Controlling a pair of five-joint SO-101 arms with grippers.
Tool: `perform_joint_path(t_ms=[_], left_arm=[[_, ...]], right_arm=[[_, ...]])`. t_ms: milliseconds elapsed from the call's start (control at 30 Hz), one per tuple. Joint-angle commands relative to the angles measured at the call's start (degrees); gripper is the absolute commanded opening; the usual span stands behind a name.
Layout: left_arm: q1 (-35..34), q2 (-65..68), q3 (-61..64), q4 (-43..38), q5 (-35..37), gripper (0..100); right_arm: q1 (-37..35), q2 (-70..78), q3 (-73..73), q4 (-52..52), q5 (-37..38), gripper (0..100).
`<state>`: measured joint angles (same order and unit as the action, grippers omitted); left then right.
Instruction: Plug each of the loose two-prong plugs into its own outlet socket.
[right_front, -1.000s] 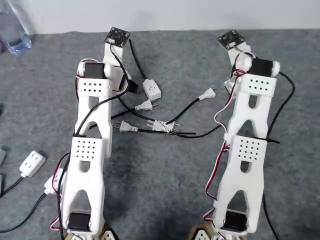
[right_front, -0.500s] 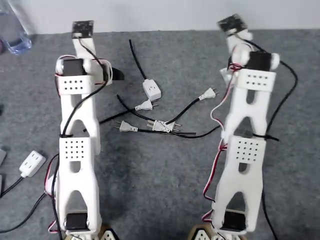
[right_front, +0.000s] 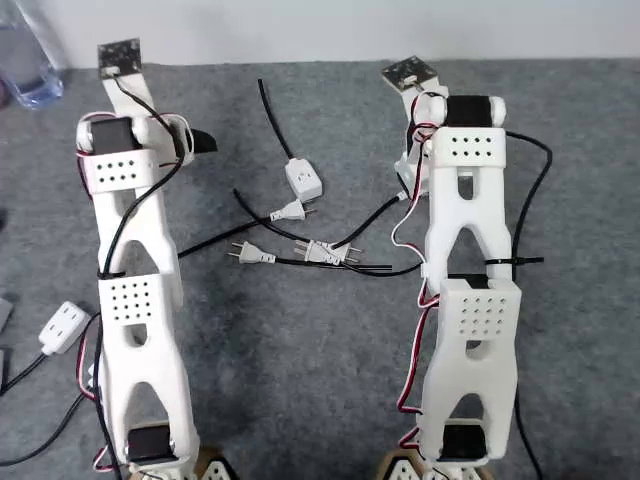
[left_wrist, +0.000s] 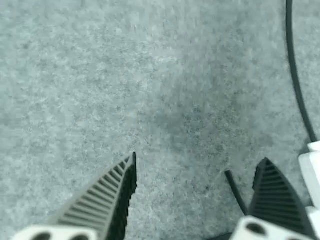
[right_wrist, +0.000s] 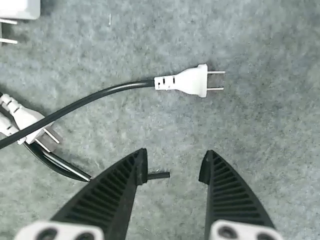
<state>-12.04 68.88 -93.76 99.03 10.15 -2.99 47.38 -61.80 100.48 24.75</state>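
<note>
Right gripper (right_wrist: 175, 162), jaws apart and empty, with a white two-prong plug (right_wrist: 190, 81) just ahead of its tips, long axis lying crosswise to its reach.

We see a white outlet socket (right_front: 304, 180) lying flat on its black cord with nothing plugged in, and a white two-prong plug (right_front: 288, 211) just beside it. Lower in the high view lie a single plug (right_front: 255, 255) and a touching pair of plugs (right_front: 322, 252), all loose on black cords. A second socket (right_front: 65, 327) lies well apart to the left, and a fifth plug (right_wrist: 187, 82) lies flat with its prongs bare.
</note>
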Motion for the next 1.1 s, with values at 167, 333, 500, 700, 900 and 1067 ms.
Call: perform_joint_path(t_ms=[167, 333, 500, 700, 900, 1067], left_arm=[[-1.32, -18.90, 13.49, 1.76, 0.70, 35], [-1.23, -35.34, 36.79, 1.67, 0.35, 35], [-1.14, -46.86, 58.24, 0.26, 0.18, 35], [-1.41, -49.76, 74.33, -9.23, 0.26, 35], [-1.58, -49.93, 83.03, -15.03, 0.26, 35], [-1.49, -49.85, 90.24, -24.44, 0.26, 35]], right_arm=[[-3.65, 1.27, -0.35, 1.27, -0.79, 17.9], [-3.91, 4.53, -0.44, -3.91, -0.79, 18.0], [-4.09, 7.78, -0.44, -8.04, -0.53, 18.0], [-4.00, 8.92, -0.44, -12.70, 0.09, 18.0], [-3.65, 10.59, -0.44, -16.66, 2.46, 26.1], [-4.09, 12.88, -0.44, -16.57, 0.44, 32.5]])
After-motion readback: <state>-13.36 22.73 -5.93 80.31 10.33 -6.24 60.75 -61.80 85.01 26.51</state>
